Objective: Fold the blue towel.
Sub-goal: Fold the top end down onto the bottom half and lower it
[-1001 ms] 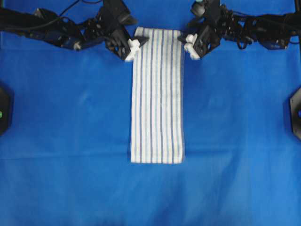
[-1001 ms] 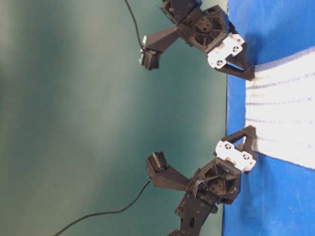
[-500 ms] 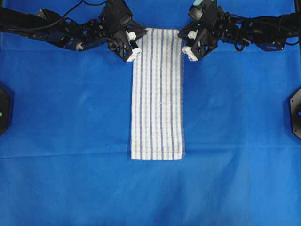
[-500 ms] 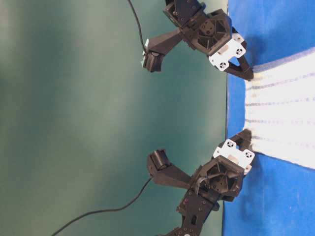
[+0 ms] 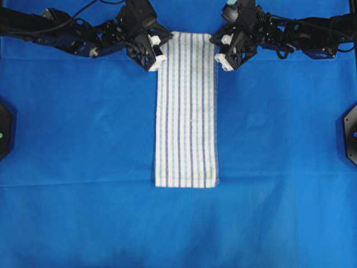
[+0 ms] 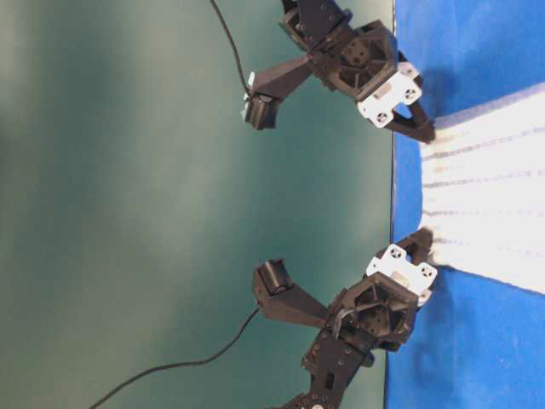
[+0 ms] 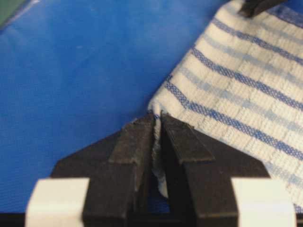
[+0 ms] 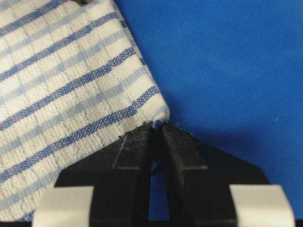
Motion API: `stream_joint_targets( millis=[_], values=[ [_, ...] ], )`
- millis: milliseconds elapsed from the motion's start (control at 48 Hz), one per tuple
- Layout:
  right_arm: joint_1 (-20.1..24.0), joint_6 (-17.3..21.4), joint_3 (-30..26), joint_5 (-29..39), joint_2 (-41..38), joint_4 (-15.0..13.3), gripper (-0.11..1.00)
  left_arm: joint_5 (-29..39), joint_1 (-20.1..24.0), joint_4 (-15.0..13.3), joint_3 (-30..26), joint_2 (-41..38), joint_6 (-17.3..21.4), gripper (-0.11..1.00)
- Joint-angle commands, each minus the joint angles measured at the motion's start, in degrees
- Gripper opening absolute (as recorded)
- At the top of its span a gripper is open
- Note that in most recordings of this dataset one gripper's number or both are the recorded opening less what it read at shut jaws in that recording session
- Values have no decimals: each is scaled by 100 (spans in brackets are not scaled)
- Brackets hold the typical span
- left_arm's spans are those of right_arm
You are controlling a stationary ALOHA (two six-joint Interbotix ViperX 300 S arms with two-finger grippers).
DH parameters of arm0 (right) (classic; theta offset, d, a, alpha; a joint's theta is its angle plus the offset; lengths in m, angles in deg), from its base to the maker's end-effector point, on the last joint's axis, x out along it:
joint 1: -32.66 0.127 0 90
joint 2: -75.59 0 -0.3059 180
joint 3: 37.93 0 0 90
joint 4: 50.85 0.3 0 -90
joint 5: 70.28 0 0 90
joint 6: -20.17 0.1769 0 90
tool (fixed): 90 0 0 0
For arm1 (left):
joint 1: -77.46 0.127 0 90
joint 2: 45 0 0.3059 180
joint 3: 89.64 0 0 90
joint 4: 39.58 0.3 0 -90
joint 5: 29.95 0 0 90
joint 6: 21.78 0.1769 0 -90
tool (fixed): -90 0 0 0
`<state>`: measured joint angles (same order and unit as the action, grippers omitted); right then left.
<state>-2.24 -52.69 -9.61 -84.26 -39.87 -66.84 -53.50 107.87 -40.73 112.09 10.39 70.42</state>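
The blue towel (image 5: 187,111), white with thin blue stripes, lies as a long narrow strip down the middle of the blue table cover. My left gripper (image 5: 159,49) is shut on its far left corner; in the left wrist view (image 7: 157,118) the cloth corner (image 7: 227,80) is pinched between the fingers. My right gripper (image 5: 217,49) is shut on the far right corner; in the right wrist view (image 8: 156,126) the towel (image 8: 71,94) corner sits between the fingertips. The table-level view shows both grippers, left (image 6: 419,243) and right (image 6: 419,129), at the towel (image 6: 485,204) end.
The blue table cover (image 5: 83,167) spreads on all sides of the towel. Black fixtures stand at the left edge (image 5: 4,131) and the right edge (image 5: 350,134). A green wall (image 6: 128,204) fills the table-level view behind the arms.
Both grippers moved in onto the towel's far corners and closed on them. The far end of the towel is slightly drawn in at the corners.
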Motion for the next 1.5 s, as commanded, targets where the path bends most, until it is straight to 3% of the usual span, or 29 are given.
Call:
stream_joint_targets(
  millis=[0, 417, 813, 1105, 1480],
  values=[
    [-114, 9, -158, -9, 176, 18, 8, 26, 176, -18, -105, 185, 44, 3],
    [-255, -9, -387, 97, 448, 0, 8, 650, 281, -26, -343, 747, 0, 3],
    [-141, 26, -114, 105, 826, 9, 8, 809, 176, -26, -211, 993, 53, 3],
    [422, 88, 536, 105, 1521, 97, 8, 650, -439, -18, 360, 1626, 79, 3],
    [1731, 105, 1230, 149, 1995, 431, 8, 378, -1696, -35, 1389, 2391, -26, 3]
  ],
)
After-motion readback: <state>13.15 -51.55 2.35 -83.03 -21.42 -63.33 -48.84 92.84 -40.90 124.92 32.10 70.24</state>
